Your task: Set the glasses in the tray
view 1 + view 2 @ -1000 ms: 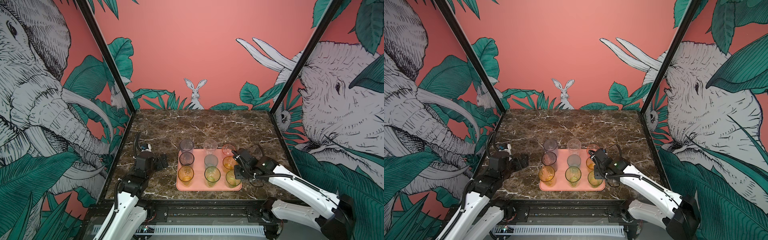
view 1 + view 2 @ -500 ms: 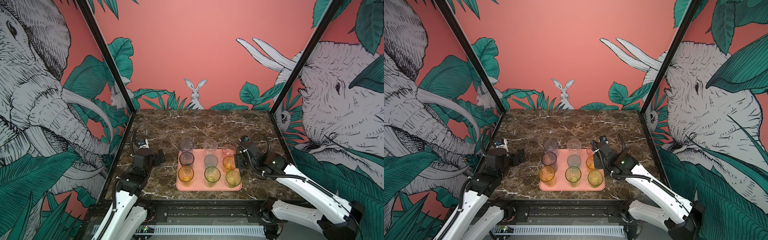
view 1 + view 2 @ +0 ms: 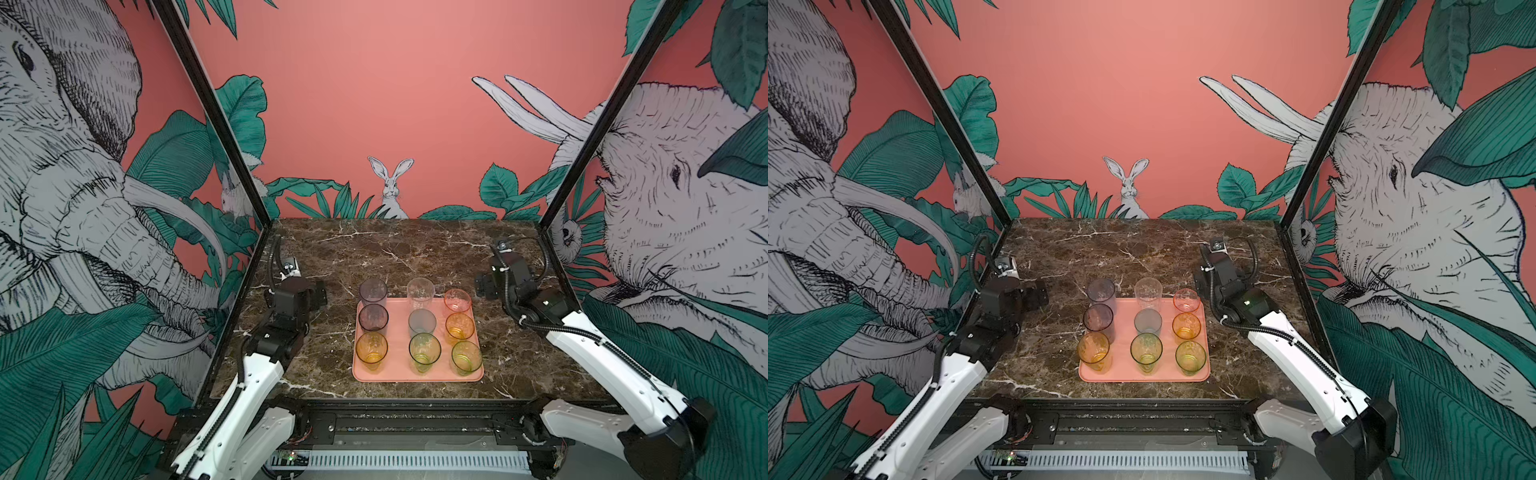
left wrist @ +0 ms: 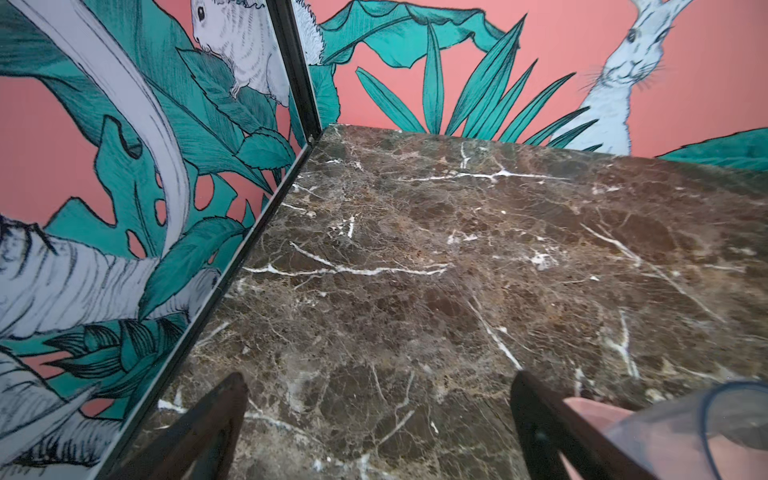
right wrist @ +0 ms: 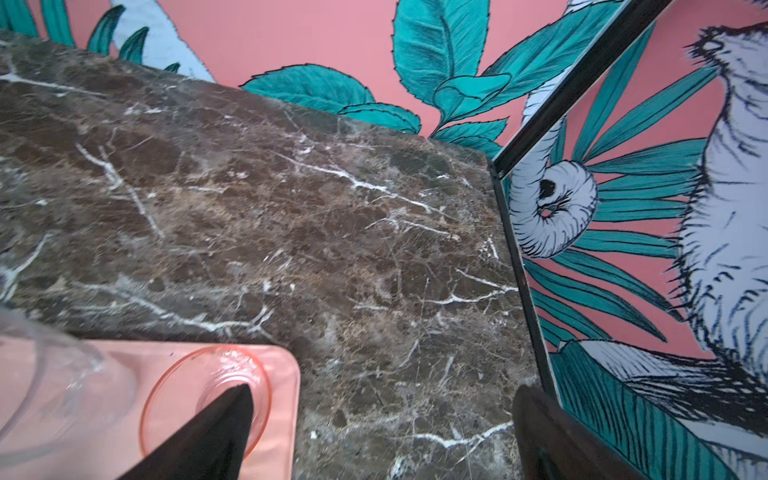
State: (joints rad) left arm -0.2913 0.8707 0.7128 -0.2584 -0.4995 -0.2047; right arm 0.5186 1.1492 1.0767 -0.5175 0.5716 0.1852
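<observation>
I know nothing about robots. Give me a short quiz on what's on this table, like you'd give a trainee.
1. How many glasses stand on the tray?
2. True or false: the right pincer grips a glass.
3. The far glass on the right is: A green, B pink, C amber?
Key: 1. nine; 2. false, it is open and empty; 3. B.

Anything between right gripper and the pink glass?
Nothing visible. The right gripper, open, sits beside the pink glass at the tray's far right corner, with only bare marble between them.
</observation>
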